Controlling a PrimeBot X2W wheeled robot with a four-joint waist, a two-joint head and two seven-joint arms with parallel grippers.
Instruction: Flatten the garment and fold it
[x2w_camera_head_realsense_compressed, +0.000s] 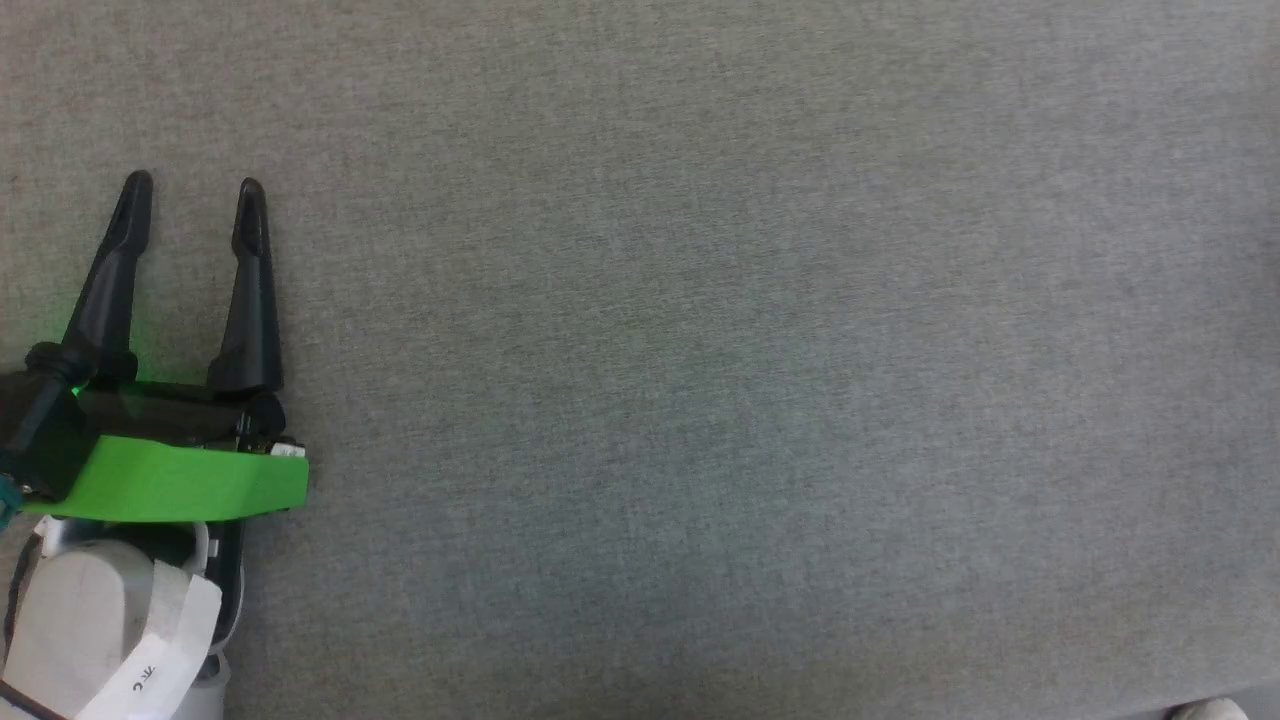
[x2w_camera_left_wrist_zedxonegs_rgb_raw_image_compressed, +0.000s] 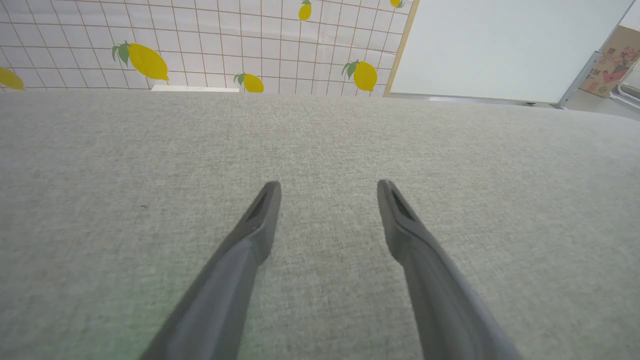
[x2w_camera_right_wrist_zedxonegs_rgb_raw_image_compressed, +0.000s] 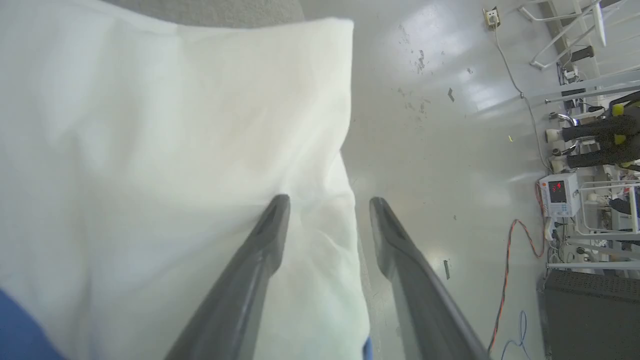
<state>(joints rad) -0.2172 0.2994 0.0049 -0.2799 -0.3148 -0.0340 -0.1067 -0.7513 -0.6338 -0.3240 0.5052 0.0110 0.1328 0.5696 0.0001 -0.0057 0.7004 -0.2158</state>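
The garment takes up the left half of the right wrist view as a blurred sheet of white cloth, with a patch of blue at the bottom left corner. Its right edge runs down between the two dark fingers of my right gripper, which stand apart; the cloth is not pinched. My left gripper is at the left of the head view, open and empty just above the grey fabric table. Its fingers point across the bare table.
Past the table's far edge are a lemon-patterned tiled wall and a white board. Right of the garment lies a shiny pale floor, with cables and equipment at its right side.
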